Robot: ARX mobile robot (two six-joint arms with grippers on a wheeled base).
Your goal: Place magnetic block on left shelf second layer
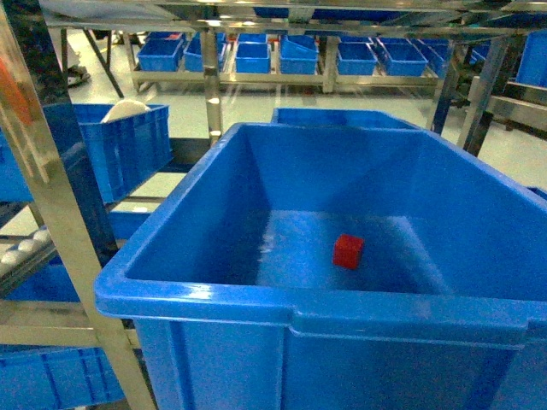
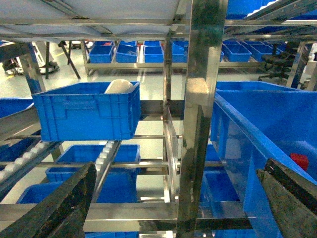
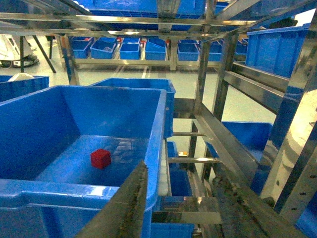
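The magnetic block (image 1: 348,251), a small red cube, lies on the floor of a large deep blue tub (image 1: 299,303) that rests on a tier of the shiny steel rack (image 1: 47,320). The cube also shows in the right wrist view (image 3: 100,158) and as a sliver in the left wrist view (image 2: 299,161). My left gripper (image 2: 173,208) is open and holds nothing, level with the tub's left wall (image 2: 237,148). My right gripper (image 3: 181,208) is open and holds nothing, just off the tub's right rim (image 3: 157,129). Neither gripper appears in the head view.
A steel upright (image 2: 198,124) stands close ahead of my left gripper. A smaller ribbed blue crate (image 1: 128,145) holding something white sits to the left. More blue crates (image 1: 282,55) line a far rack. Perforated uprights (image 3: 297,139) and rails crowd the right.
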